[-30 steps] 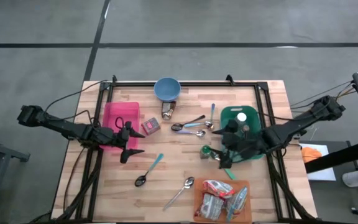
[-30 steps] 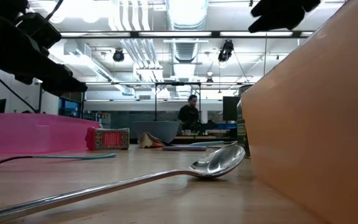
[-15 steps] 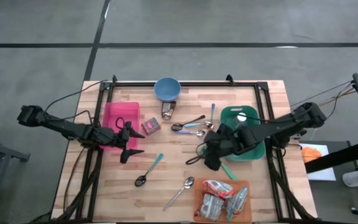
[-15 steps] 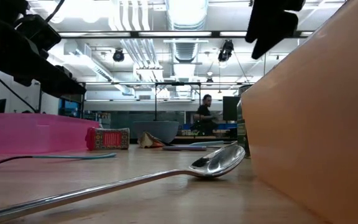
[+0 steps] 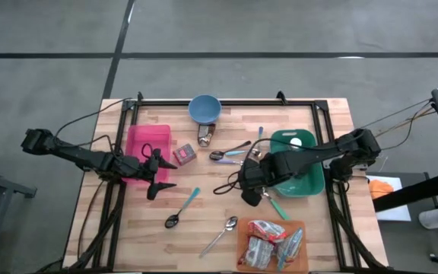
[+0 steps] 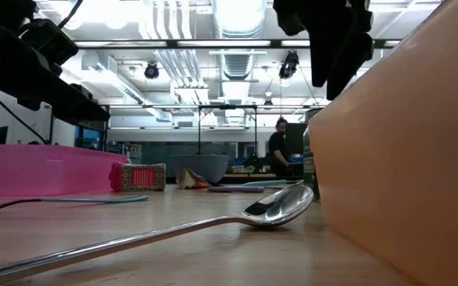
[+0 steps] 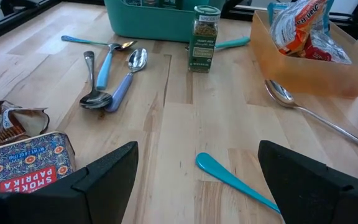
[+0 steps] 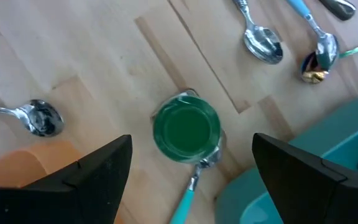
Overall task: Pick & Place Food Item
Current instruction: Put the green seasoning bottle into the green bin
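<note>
A small spice jar with a green lid point(image 8: 186, 130) stands upright on the wooden table, beside the teal bin point(image 8: 328, 162). My right gripper point(image 8: 191, 142) hangs open above it and points down, one finger on either side of the lid and clear of it. In the high view the right gripper point(image 5: 249, 190) hides the jar. The left wrist view shows the jar point(image 7: 204, 37) from the side. My left gripper point(image 5: 162, 175) waits open by the pink bin point(image 5: 147, 148), with nothing between its fingers.
A teal-handled spoon point(image 8: 188, 186) lies against the jar's base. Several spoons point(image 5: 230, 154) lie mid-table, and a red paprika tin point(image 5: 185, 154) sits by the pink bin. An orange tray point(image 5: 239, 247) of snack bags stands at the near edge. A blue bowl point(image 5: 204, 108) is at the far edge.
My right gripper has come down over the spice jar, with only a little sideways movement. It has turned and now points nearly straight down. Its fingers stay open.
</note>
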Controlling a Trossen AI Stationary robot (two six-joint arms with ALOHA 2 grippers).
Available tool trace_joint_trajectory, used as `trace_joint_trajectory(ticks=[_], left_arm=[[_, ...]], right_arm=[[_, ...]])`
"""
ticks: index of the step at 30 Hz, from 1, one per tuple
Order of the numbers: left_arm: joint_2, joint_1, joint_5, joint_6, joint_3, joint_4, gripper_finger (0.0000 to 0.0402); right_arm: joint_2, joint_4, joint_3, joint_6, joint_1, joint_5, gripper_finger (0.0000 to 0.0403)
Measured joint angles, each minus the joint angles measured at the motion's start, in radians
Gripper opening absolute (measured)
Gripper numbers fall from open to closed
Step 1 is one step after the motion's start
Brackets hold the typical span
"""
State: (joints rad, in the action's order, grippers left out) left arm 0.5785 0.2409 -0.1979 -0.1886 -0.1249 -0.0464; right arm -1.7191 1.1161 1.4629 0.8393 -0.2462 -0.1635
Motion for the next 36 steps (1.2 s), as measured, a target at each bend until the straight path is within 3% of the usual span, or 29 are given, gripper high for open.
trace_joint_trajectory(ticks=[10,19,36], left_arm=[[0.000,0.000,0.000,0.000,0.000,0.000,0.0336],[0.000,0.000,0.000,0.000,0.000,0.000,0.0336],[0.000,0.000,0.000,0.000,0.000,0.000,0.0336]], right_arm=[[0.003,-0.024,-0.009,0.026,0.003,-0.021,0.0328],[0.001,-0.049,-0.033,0.032,0.008,-0.045,0.0390],[0.001,-0.217,-0.172,0.034,0.008,-0.018,0.0394]])
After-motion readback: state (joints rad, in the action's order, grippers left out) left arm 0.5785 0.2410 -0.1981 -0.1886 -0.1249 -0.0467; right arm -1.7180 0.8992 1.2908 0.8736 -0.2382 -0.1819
